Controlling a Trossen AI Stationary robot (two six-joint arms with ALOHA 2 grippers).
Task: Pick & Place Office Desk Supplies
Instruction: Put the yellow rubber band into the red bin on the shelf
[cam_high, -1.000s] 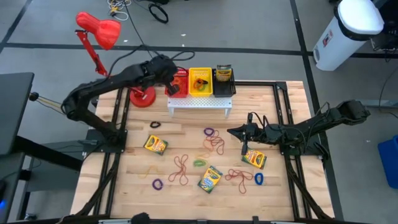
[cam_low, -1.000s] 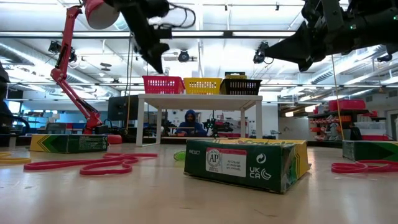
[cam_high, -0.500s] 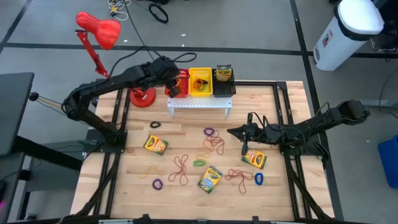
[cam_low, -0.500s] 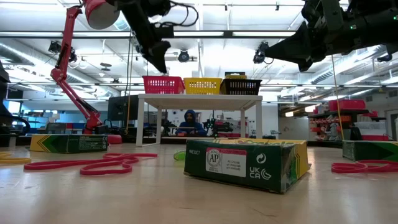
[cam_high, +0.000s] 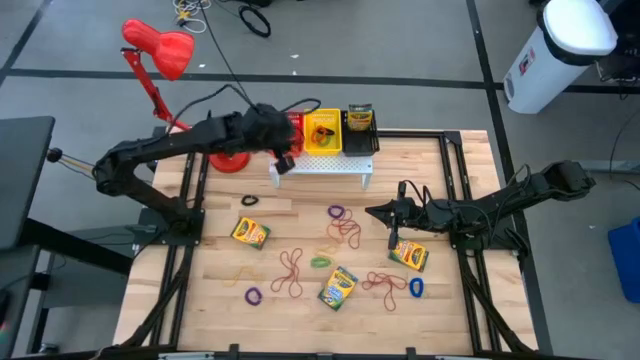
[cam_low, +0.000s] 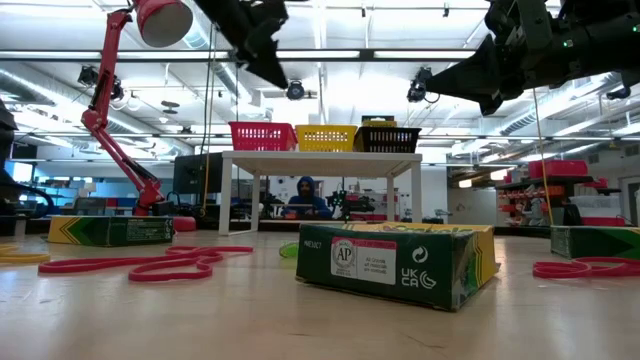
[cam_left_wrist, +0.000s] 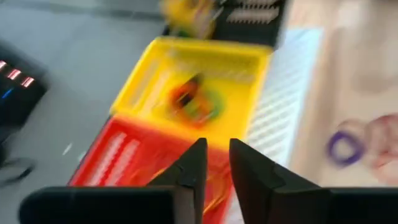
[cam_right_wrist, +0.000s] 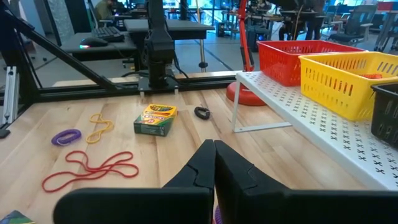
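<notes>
Desk (cam_high: 300, 235) carries the loose supplies, all nearer me than my left end effector (cam_high: 283, 163), which hangs at the red basket (cam_high: 291, 126) on the white rack (cam_high: 320, 166), fingers slightly apart, empty. Nearest crayon box (cam_high: 250, 233) lies below and left of it. My right end effector (cam_high: 392, 240), fingers together, hovers beside another crayon box (cam_high: 409, 256).

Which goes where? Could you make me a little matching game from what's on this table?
Things:
1. red plastic basket
2. black plastic basket
3. red desk lamp
4. small blue rubber band

Places:
A. loose on the wooden tabletop
B. left end of the white perforated rack
C. beside the rack, base on the table's corner
D. right end of the rack

Pairs: 1-B, 2-D, 3-C, 4-A
</notes>
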